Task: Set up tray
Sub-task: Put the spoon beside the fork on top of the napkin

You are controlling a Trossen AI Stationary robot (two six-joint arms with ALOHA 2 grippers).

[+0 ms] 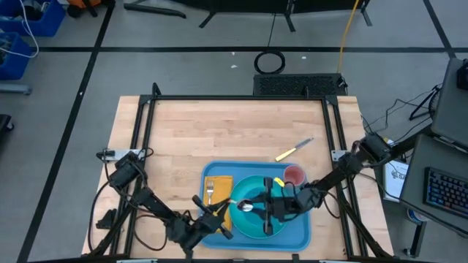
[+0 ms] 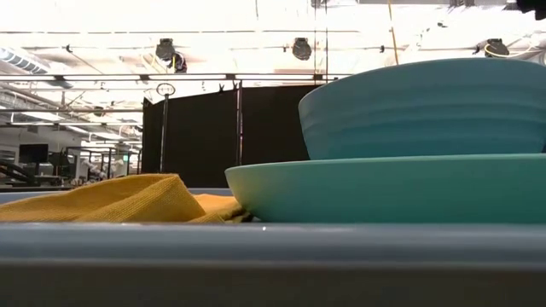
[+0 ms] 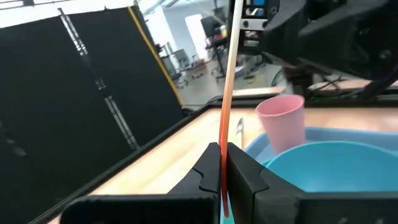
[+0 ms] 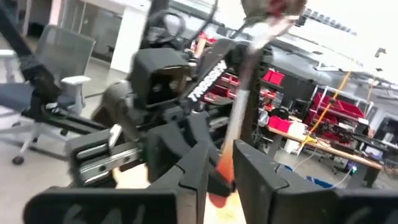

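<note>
The tray [image 1: 219,174] sits at the near edge of the table, between the two arms, already carrying a yellow cloth [image 1: 220,191] with a fork [image 1: 210,191], a teal plate [image 1: 252,219] and a pink cup [image 1: 293,175]. Both grippers meet over the plate: the right gripper is slightly open and opening, and the left gripper [image 1: 221,209] is pinched tight on one spoon [image 1: 247,207], whose long axis runs across the plate from one to the other. A yellow-handled knife [image 1: 294,149] lies outside, beyond the tray's far right corner, nearer the right arm
</note>
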